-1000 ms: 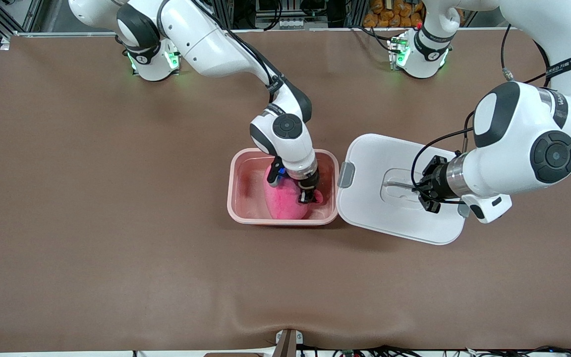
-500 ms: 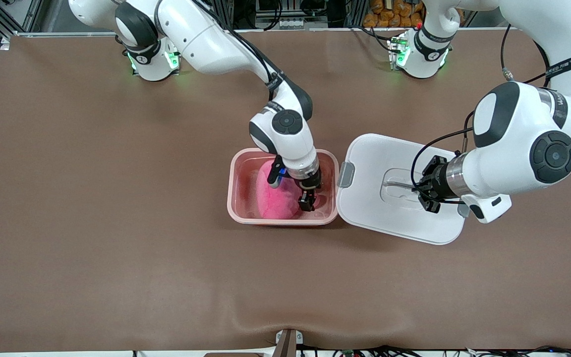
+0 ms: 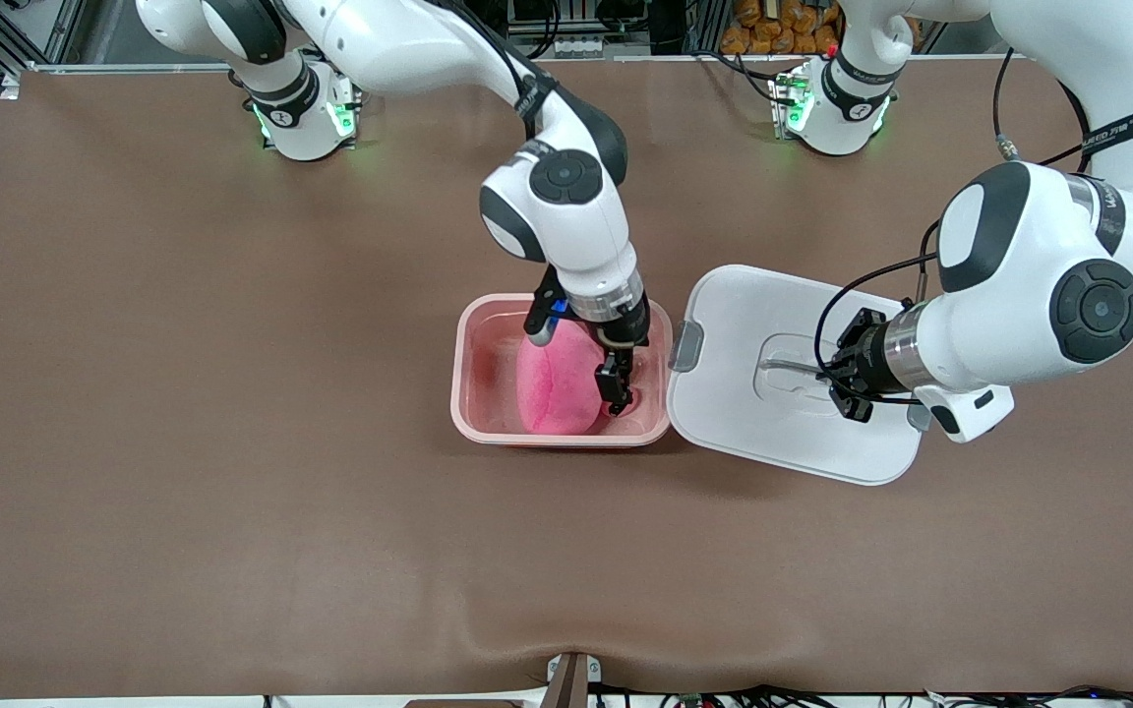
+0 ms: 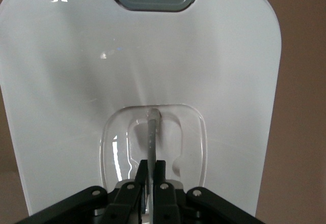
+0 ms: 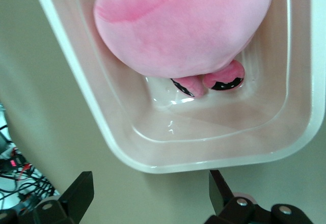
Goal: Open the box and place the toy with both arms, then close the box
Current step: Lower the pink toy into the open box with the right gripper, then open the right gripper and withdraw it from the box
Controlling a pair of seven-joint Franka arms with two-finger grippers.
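White jointed arms (image 3: 1029, 265), black joint caps, black cables, green-lit bases (image 3: 306, 118).

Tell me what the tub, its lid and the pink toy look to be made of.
Tub: seemingly opaque pink plastic, glossy; the floor glints.
Lid: likely hard white plastic, smooth with a soft sheen; it has grey clips and a moulded recess, where the left gripper is shut on the handle.
Toy: probably plush fabric, matt, fuzzy and rounded.
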